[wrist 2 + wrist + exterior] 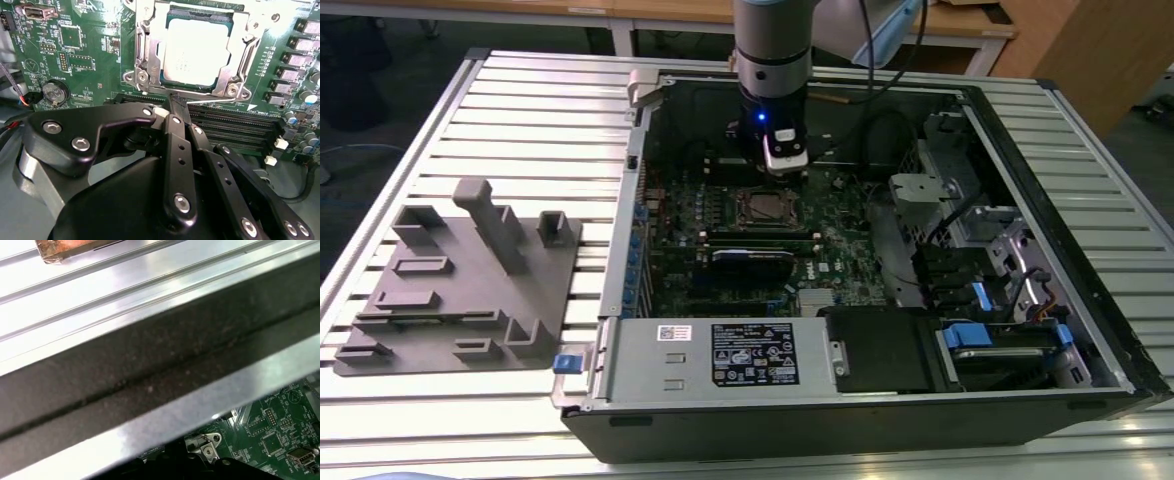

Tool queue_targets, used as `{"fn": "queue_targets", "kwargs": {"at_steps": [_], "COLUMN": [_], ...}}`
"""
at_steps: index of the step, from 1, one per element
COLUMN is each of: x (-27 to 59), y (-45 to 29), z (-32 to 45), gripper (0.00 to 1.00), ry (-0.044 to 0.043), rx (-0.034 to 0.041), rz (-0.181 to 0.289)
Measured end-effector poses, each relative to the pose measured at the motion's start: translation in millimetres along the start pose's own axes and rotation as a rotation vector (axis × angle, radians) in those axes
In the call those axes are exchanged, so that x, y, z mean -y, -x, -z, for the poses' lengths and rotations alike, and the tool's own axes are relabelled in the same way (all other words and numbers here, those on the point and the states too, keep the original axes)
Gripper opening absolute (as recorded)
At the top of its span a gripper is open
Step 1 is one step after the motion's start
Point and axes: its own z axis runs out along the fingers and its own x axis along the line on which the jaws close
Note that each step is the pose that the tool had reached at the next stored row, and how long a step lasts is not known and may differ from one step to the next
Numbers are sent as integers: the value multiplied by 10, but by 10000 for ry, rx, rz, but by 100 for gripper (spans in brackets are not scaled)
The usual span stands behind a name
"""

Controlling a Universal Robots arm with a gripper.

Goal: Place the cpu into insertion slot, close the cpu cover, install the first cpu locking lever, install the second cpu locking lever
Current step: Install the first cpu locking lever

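The cpu (197,50), a dull silver square, lies in the insertion slot (767,207) on the green board. The cpu cover (145,55), a silvery frame plate, lies flat over it, and the chip's face shows through the window. My gripper (176,100) has its black fingers (172,130) pressed together, with the tips at the socket's edge on the memory-slot side. A thin metal lever (215,101) runs along that edge beside the tips. In the exterior view the gripper (783,170) hangs just behind the socket, inside the open case.
Long black memory slots (235,125) lie close under the fingers, and a coin battery (54,92) sits off to one side. The case wall (150,370) stands close by. Drive bays (987,250) fill the exterior view's right, and a grey fixture plate (454,290) lies at its left.
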Motion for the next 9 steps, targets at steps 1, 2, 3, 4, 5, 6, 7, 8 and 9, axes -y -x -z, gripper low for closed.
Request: {"fn": "queue_targets", "kwargs": {"at_steps": [1, 2, 3, 4, 5, 6, 7, 8, 9], "x": [-3, -6, -8, -10, -12, -14, -15, -17, -18], "y": [-1, -2, -3, -5, -6, -6, -7, -8, -9], "z": [-1, -2, -2, -3, -3, -4, -5, -5, -6], "gripper": [10, 10, 10, 10, 10, 10, 10, 10, 10], "ry": [1, 2, 5, 8, 9, 12, 12, 9, 11], "rx": [3, 5, 5, 4, 5, 6, 7, 8, 10], "rz": [-14, -30, -45, -58, -71, -81, -91, -99, -107]}}
